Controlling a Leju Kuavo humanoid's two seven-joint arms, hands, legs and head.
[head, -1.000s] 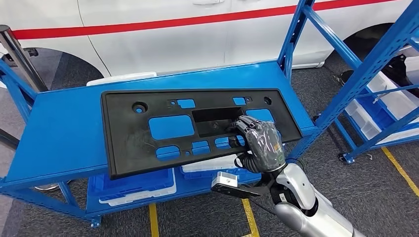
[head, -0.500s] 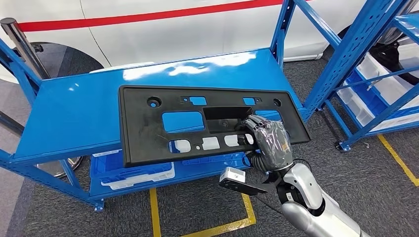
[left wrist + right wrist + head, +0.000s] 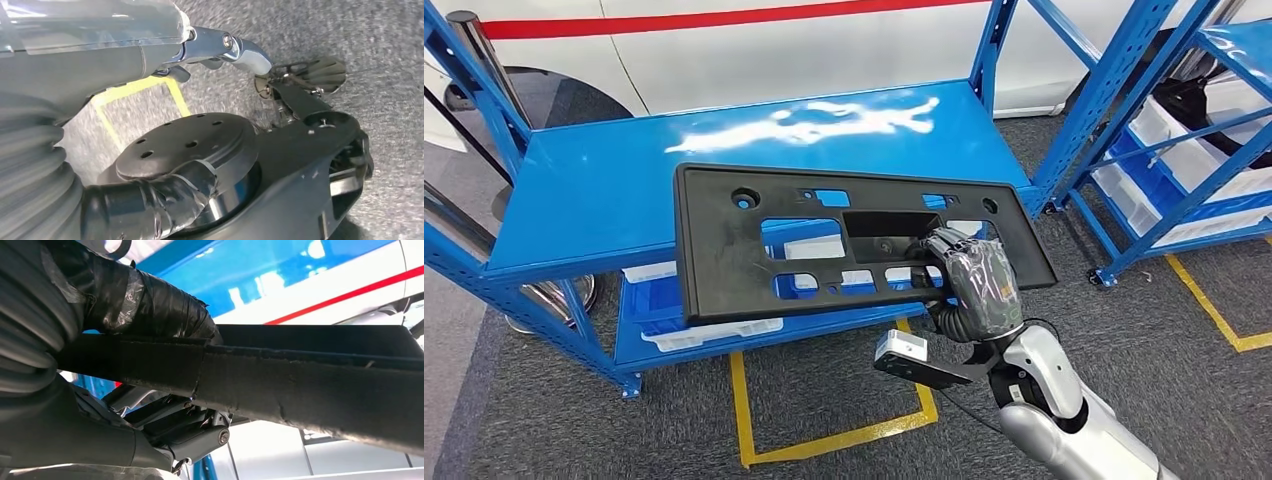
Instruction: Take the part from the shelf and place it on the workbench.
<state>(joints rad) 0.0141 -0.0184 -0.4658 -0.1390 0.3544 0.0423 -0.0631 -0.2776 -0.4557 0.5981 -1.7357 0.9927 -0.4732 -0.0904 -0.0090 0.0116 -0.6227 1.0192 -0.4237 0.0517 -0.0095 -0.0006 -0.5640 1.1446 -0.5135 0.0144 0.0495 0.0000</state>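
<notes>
Standing over a blue shelf (image 3: 604, 190), I see its glossy top deck with a white car (image 3: 824, 50) bearing a red stripe just behind it. Beside that shelf, on my right, rises a second blue rack (image 3: 1164, 120) with white bins (image 3: 1149, 205) on its lower level. Under the shelf's top deck a lower deck carries blue and white trays (image 3: 694, 300), and below it yellow tape lines (image 3: 824, 440) mark the grey carpet.

Next in size is the part (image 3: 724, 260), a long flat black plastic panel with several rectangular cut-outs and a few round holes. It is off the shelf's top deck: its far edge overlaps the deck's front lip in my head view, and the rest hangs out over the lower deck and the carpet, roughly level.

My right hand (image 3: 974, 285) holds the part near its right end, dark fingers (image 3: 939, 245) curled over into the large central cut-out. In my right wrist view the taped thumb (image 3: 150, 305) presses on one face of the part's edge (image 3: 300, 385), with the hand's body on the other face, so the panel is clamped between them.

My left hand (image 3: 150, 205) hangs above the carpet, well away from the shelf; I cannot tell how its fingers lie.
</notes>
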